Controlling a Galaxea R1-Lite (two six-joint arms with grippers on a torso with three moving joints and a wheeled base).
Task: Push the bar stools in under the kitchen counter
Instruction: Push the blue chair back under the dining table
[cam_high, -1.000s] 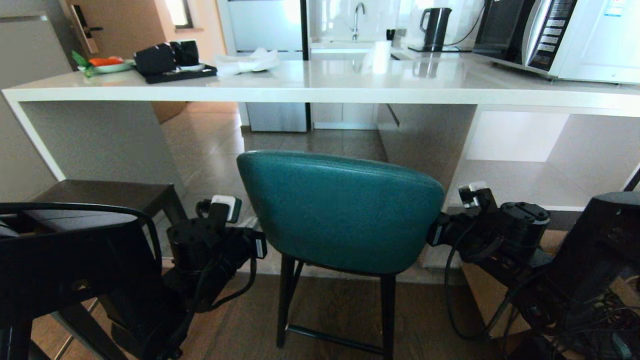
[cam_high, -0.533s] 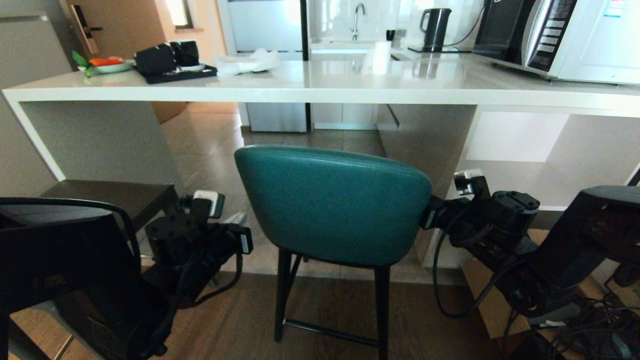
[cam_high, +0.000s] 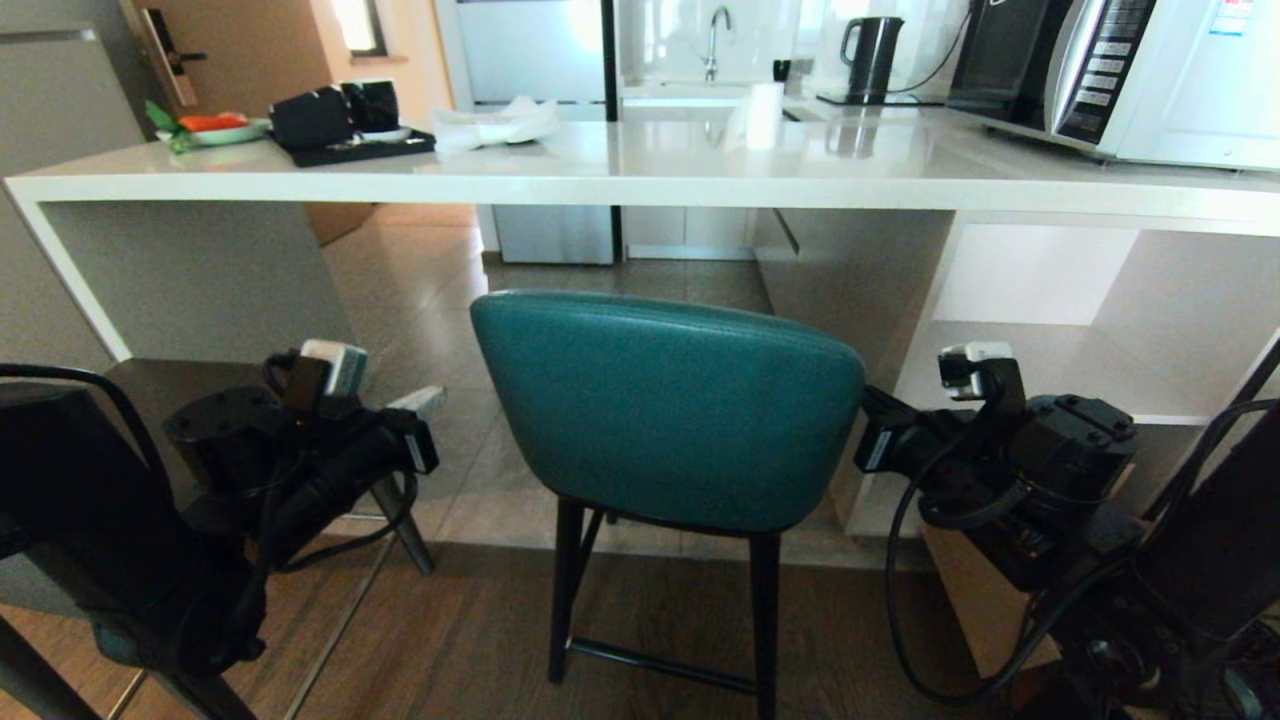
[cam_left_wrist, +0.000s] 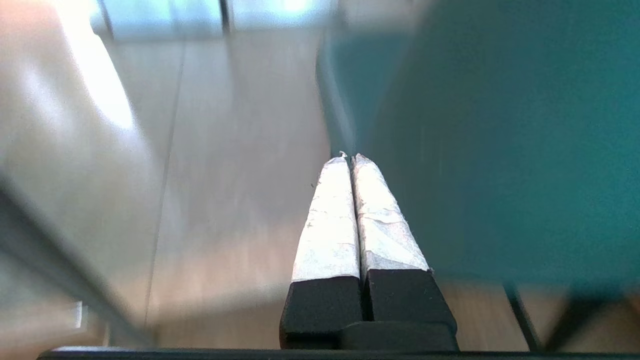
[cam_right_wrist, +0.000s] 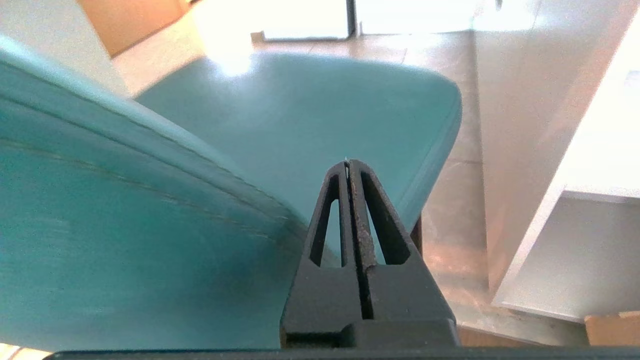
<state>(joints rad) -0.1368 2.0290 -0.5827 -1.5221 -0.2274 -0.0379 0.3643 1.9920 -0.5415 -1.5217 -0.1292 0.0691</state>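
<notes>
2 closed grippers, left and right, flank the teal stool

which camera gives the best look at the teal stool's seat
The right wrist view: the teal stool shows part of its seat surface from beside the backrest. The head view shows only the backrest and legs, hiding the seat. The left wrist view shows a blurred teal side.

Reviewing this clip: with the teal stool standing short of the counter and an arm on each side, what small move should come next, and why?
Probably bring the left gripper in against the teal stool's back and push forward. The stool's back stands short of the kitchen counter's edge. The right gripper, shut, sits by the backrest's right edge, while the left, also shut, is off to the side, apart from it.
</notes>
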